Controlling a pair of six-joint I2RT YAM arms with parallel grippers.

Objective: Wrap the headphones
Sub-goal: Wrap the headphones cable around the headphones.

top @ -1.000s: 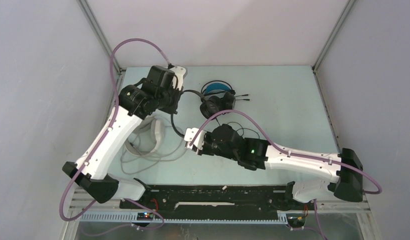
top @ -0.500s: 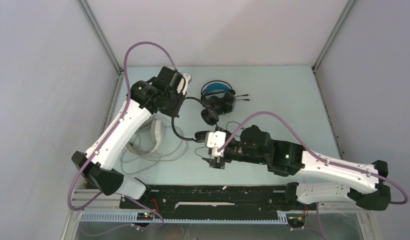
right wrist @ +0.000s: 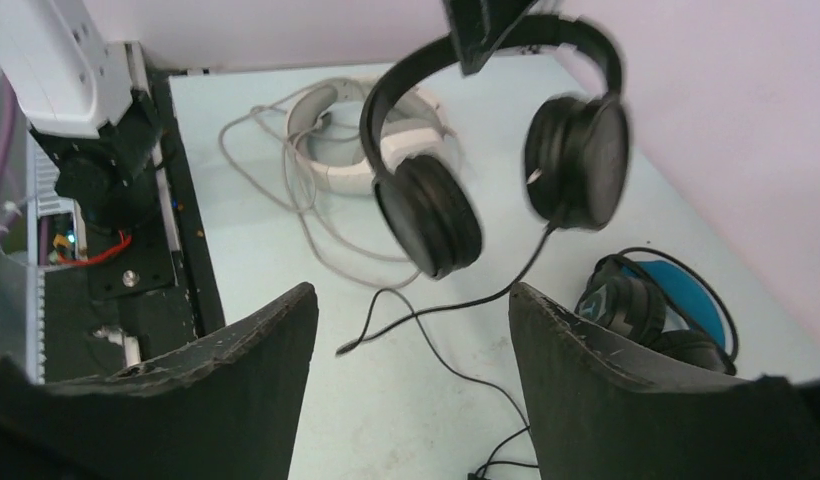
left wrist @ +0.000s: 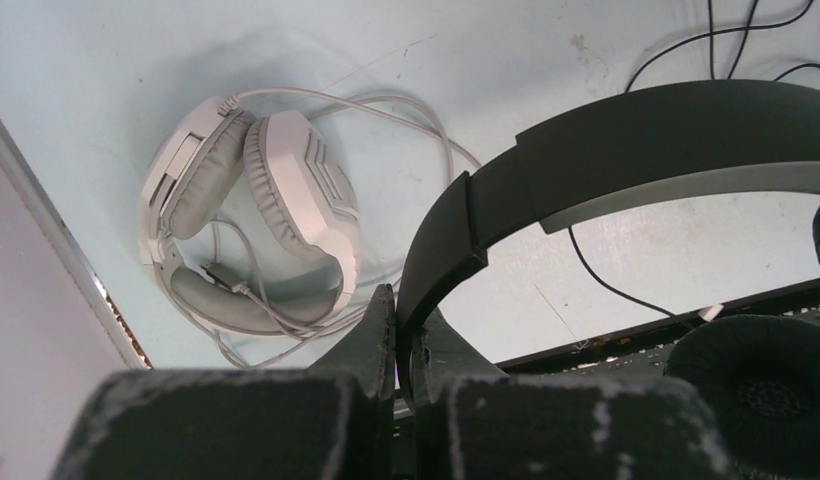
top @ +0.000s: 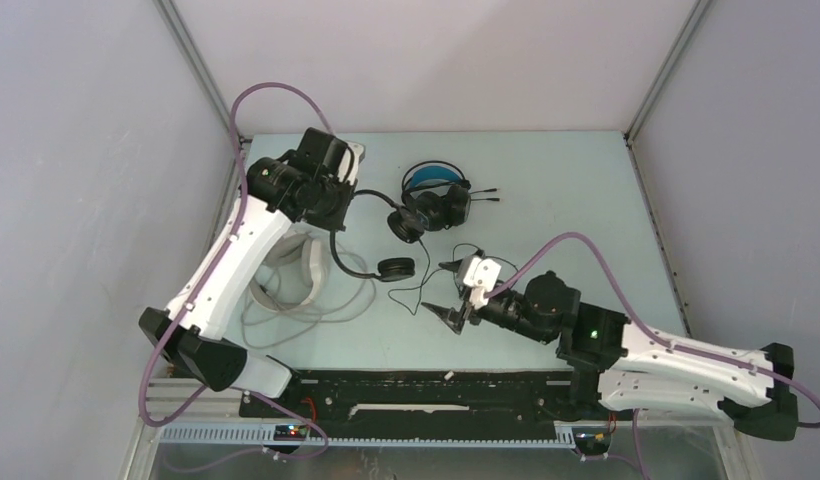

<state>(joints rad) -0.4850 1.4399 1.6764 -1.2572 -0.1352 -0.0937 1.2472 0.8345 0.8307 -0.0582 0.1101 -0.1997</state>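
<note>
Aloft, the black headset (right wrist: 426, 215) is clamped by the left gripper (left wrist: 398, 312); at four o'clock, the right gripper (top: 451, 292) is spread, empty.

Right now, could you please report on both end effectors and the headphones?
Left end effector shut on black headphones, hanging. Right end effector open, empty. White pair, blue pair on table; black cord trailing.
</note>
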